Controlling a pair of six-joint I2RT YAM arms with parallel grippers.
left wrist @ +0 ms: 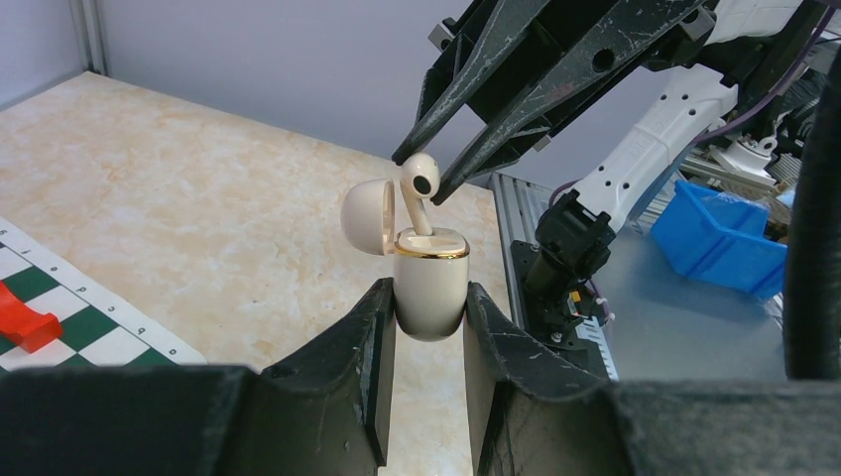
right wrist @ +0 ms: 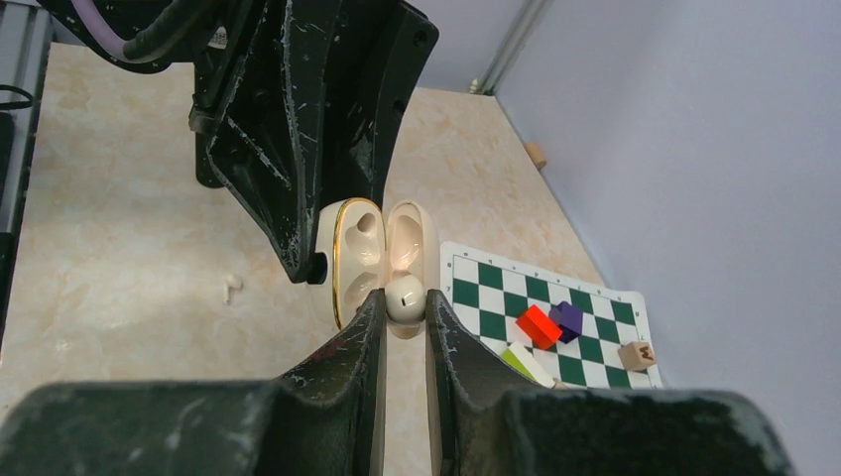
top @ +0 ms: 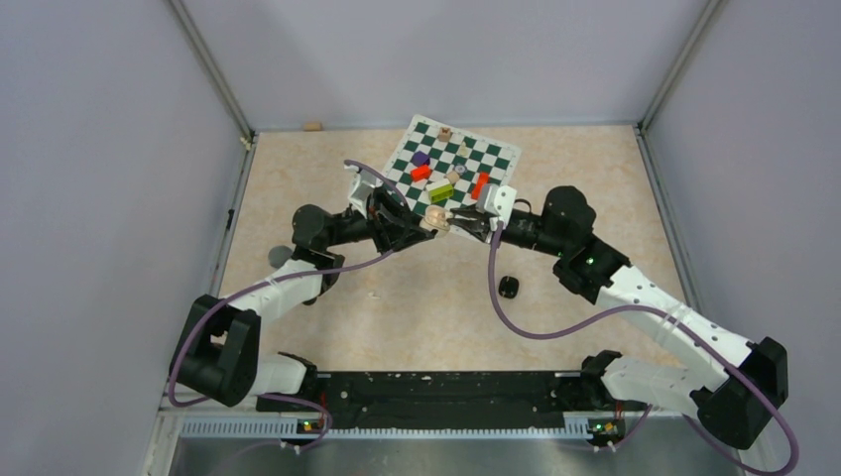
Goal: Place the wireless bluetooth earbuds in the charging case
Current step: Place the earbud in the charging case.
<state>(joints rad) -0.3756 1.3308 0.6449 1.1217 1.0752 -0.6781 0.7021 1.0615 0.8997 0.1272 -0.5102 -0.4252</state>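
The charging case is a cream pod with a gold rim, lid hinged open, held upright above the table. My left gripper is shut on its lower body. My right gripper is shut on the round head of a cream earbud. That earbud's stem reaches down into the case's open top. In the right wrist view the case shows its hollow slots just beyond the held earbud. A second earbud lies loose on the beige table. From above, both grippers meet at the case.
A green-and-white chessboard mat lies just behind the grippers with red, purple, green and wooden blocks on it. A small black object rests on the table near the right arm. Grey walls enclose the table.
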